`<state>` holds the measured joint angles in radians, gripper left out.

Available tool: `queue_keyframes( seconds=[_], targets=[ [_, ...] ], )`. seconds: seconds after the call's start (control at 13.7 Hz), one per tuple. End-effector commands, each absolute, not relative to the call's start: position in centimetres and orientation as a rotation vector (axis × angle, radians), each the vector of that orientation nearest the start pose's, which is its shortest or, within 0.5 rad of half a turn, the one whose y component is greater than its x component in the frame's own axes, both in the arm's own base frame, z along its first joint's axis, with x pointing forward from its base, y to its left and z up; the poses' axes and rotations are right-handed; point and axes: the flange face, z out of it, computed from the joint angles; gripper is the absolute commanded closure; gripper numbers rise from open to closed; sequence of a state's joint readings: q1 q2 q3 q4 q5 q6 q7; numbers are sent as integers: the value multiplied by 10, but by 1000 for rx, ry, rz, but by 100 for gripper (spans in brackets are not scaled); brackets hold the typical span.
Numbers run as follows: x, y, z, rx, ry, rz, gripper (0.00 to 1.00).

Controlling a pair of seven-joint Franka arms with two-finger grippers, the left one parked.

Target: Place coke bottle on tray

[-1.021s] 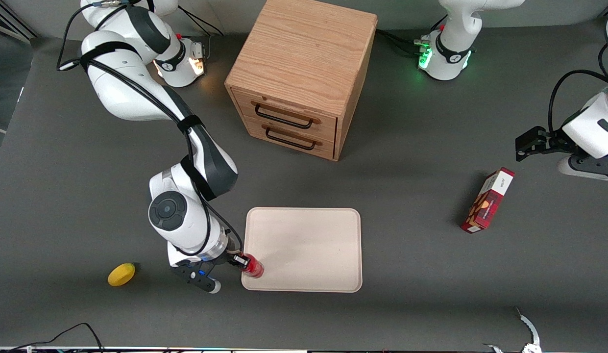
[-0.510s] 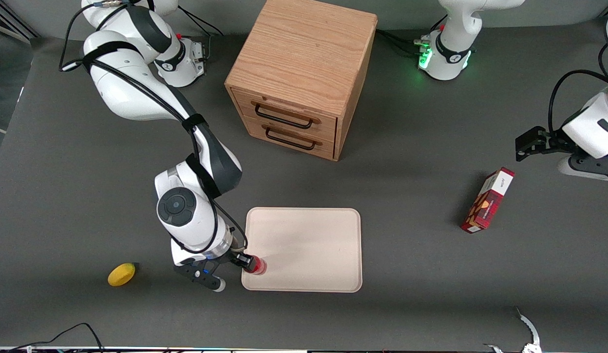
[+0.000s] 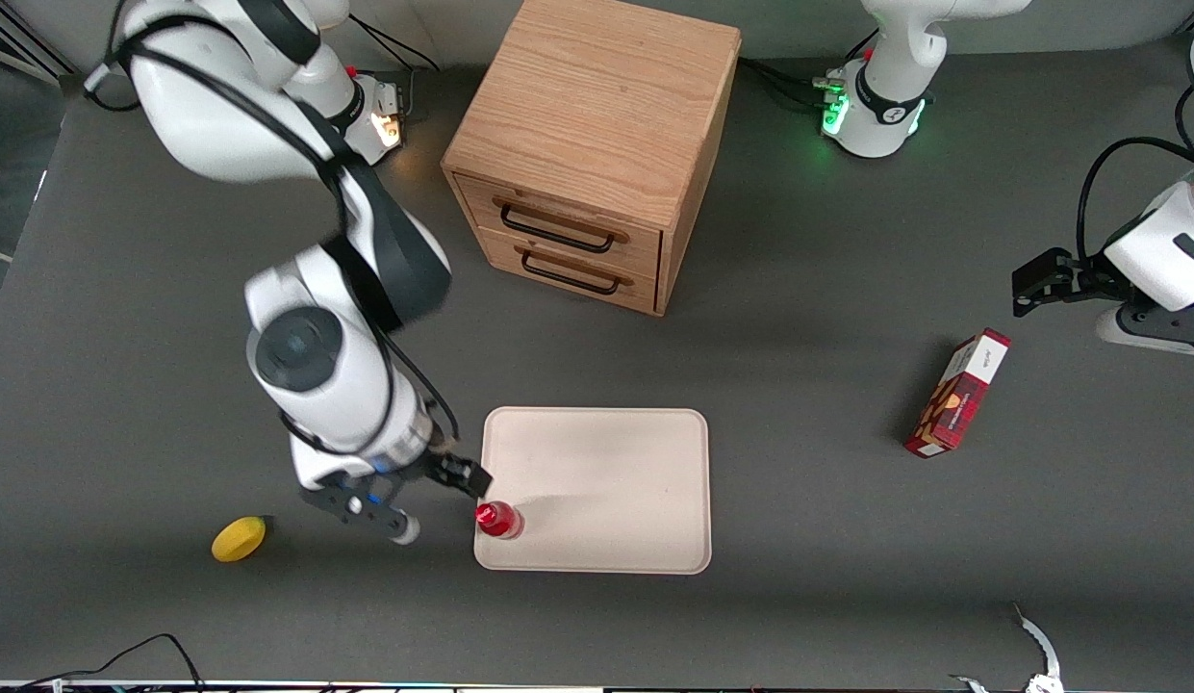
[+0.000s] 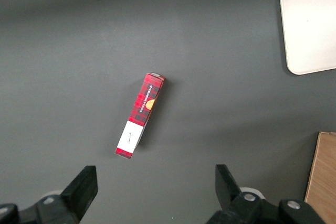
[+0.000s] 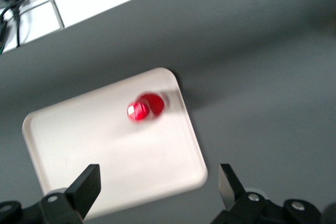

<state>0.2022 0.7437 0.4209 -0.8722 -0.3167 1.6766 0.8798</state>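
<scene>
Front view: the coke bottle (image 3: 498, 520) stands upright on the tray (image 3: 616, 481), in its corner nearest the working arm, at five o'clock from the gripper (image 3: 441, 489).

Right wrist view: released fingers (image 5: 84, 188) spread empty above the coke bottle (image 5: 145, 107), its long axis vertical.

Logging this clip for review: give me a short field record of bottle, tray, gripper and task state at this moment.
coke bottle: upright on the tray, near a corner toward the working arm's end
tray: flat on the table, in front of the drawer cabinet
gripper: open, raised above the table beside the tray, not touching the bottle
task state: bottle on tray, released
</scene>
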Motion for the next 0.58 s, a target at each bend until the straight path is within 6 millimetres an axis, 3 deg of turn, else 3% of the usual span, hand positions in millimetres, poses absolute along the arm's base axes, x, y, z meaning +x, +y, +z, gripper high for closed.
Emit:
queue_keyframes(
  seconds=[0.0, 0.22, 0.36, 0.51],
  targets=[
    [626, 253, 604, -3161, 417, -117, 0],
    [556, 201, 670, -3200, 247, -31, 0],
    [525, 155, 681, -3194, 265, 1, 0],
    [512, 115, 671, -3137, 283, 32, 0]
  ],
)
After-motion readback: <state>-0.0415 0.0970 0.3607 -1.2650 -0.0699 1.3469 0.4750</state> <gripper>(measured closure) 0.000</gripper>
